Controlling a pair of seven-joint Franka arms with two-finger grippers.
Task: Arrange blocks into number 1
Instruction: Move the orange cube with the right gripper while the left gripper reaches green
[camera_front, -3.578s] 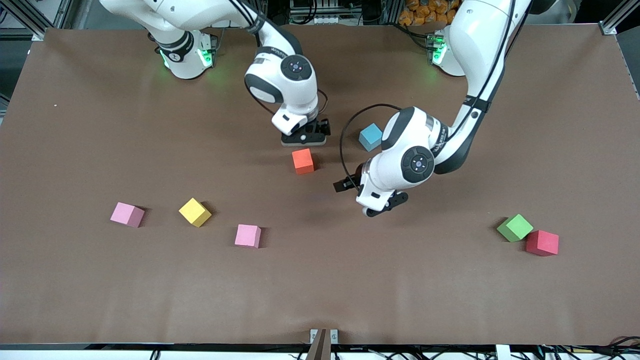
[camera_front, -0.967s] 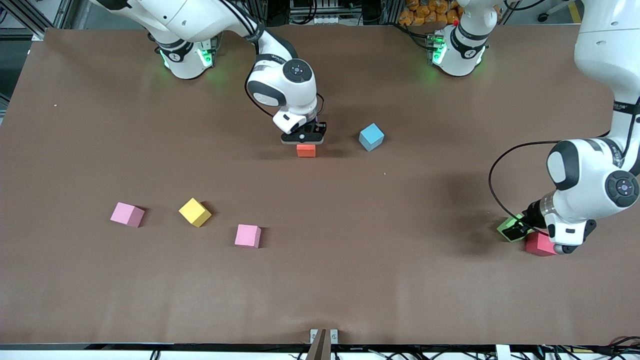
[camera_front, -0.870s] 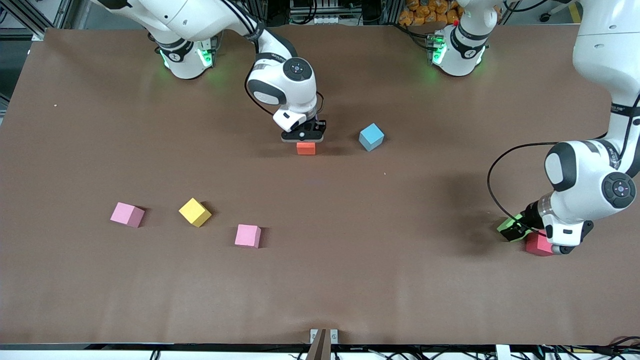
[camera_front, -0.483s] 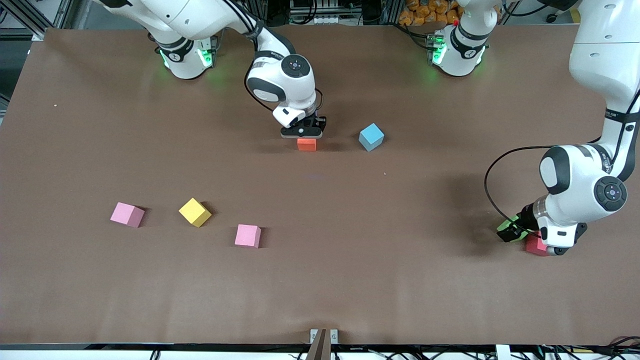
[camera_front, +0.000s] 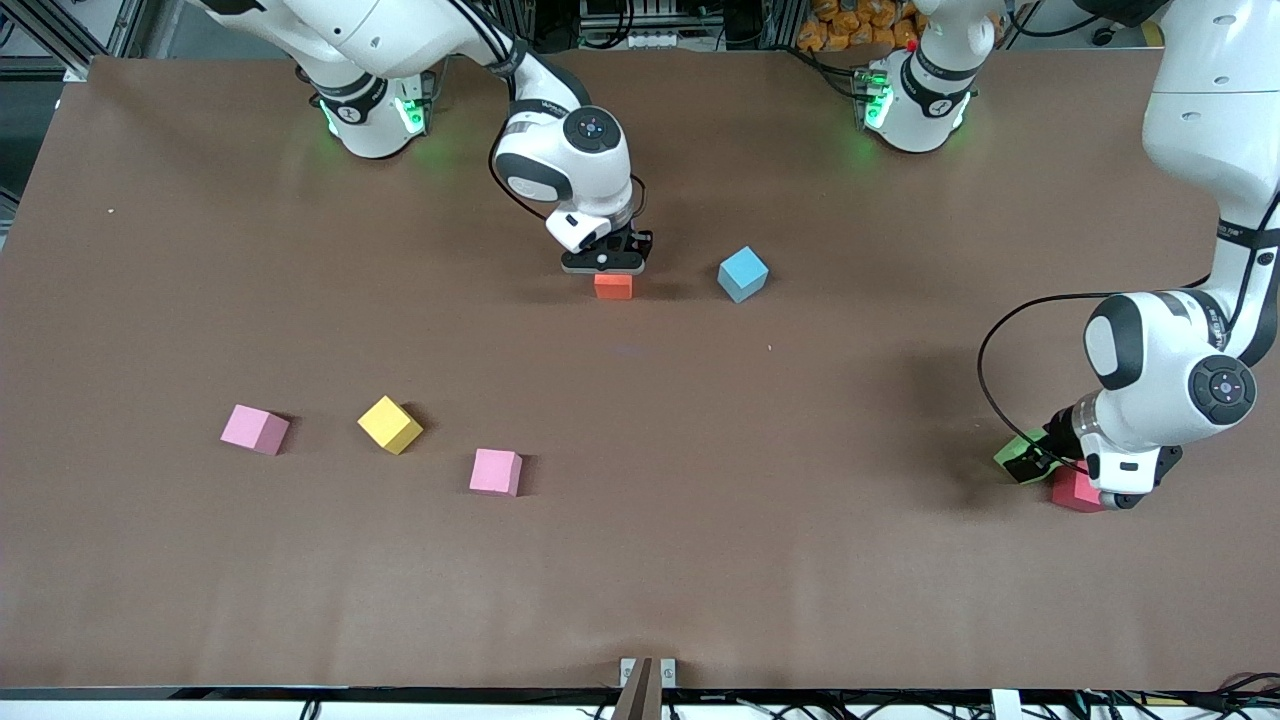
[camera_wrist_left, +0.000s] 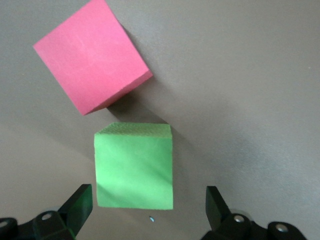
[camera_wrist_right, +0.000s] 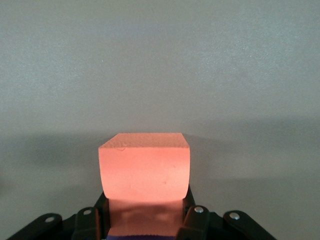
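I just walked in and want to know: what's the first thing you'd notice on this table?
The right gripper pinches an orange block beside the light blue block, up near the robots' bases. At the left arm's end of the table, the left gripper hangs open over the green block, which sits right by the red block. Two pink blocks and a yellow block lie toward the right arm's end.

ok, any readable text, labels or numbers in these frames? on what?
None can be read.
Right arm: a small dark band of print on the forearm, too small to read.
Left arm: a small dark label, too small to read.
Blocks, e.g. the orange block and green block: plain, no markings.
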